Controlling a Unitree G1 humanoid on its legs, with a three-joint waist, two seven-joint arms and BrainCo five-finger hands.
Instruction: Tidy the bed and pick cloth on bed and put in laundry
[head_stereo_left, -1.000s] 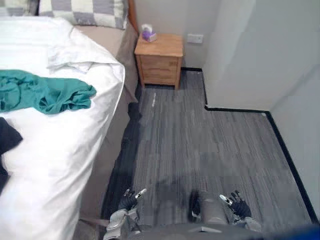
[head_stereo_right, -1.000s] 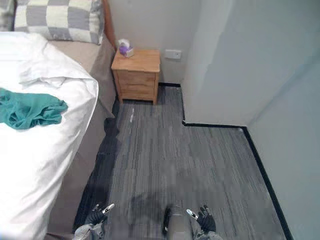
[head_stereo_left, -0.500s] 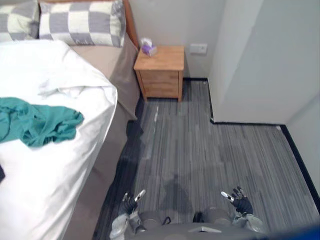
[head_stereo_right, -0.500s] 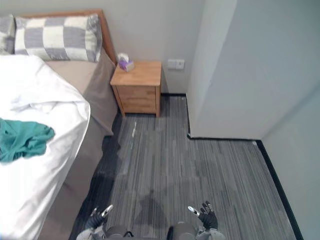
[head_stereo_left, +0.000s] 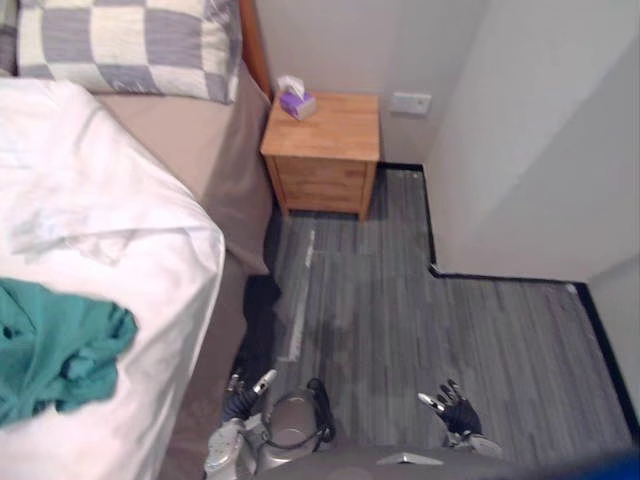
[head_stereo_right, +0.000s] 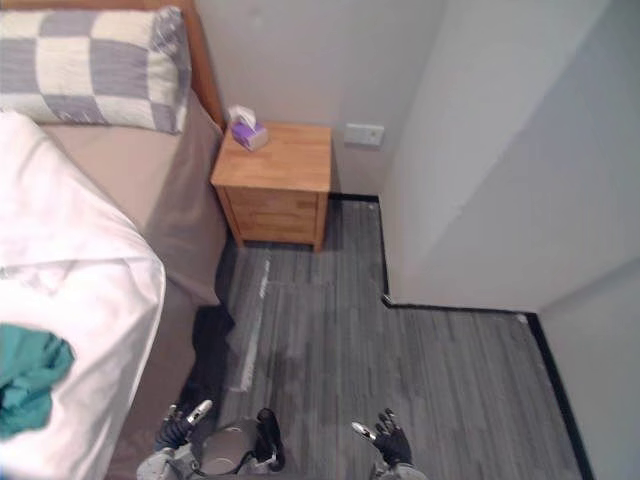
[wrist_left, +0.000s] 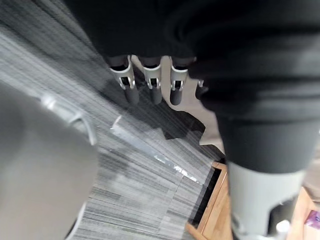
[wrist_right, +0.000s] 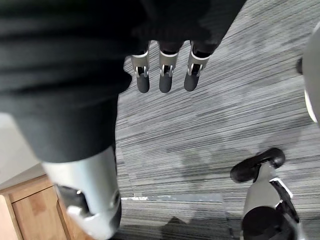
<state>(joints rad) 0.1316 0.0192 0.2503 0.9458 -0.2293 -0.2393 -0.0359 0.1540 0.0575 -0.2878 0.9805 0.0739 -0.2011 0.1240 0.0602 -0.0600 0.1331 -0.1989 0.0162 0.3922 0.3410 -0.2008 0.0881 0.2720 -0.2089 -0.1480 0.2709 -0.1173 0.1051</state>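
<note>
A crumpled teal cloth (head_stereo_left: 55, 350) lies on the white duvet (head_stereo_left: 90, 250) near the bed's right edge, at the view's left. The duvet is rumpled and folded back, leaving the beige sheet (head_stereo_left: 190, 130) bare toward the checked pillow (head_stereo_left: 125, 45). My left hand (head_stereo_left: 243, 393) hangs low beside the bed's side with its fingers (wrist_left: 131, 92) straight and nothing in it. Over the grey floor, my right hand (head_stereo_left: 455, 408) is open too, its fingers (wrist_right: 164, 82) relaxed and empty.
A wooden nightstand (head_stereo_left: 325, 150) with a small purple tissue box (head_stereo_left: 296, 100) stands against the back wall by the bed head. A white wall corner (head_stereo_left: 440, 270) with black skirting juts in at the right. Grey striped carpet (head_stereo_left: 380, 320) lies between bed and wall.
The camera has swung right and toward the bed head: the teal cloth slid down and left in view, a dark cloth seen earlier has left the picture. Both hands stay low and open.
</note>
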